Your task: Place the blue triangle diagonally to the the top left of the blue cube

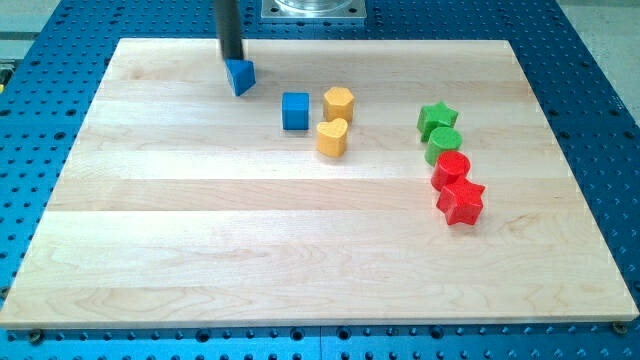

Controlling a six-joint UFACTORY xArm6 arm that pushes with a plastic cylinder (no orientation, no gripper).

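My tip (232, 59) has no pincer to open or clamp; it touches the blue triangle (240, 76), near the desk (200, 240) top edge, up-left of the blue cube (295, 111). Counted: two blue, two yellow, two green, two red blocks. Wide bare wood spreads across the view's bottom and left.

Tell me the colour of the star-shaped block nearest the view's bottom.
Red. The red star shows plainly in the camera view, just below the red cylinder.
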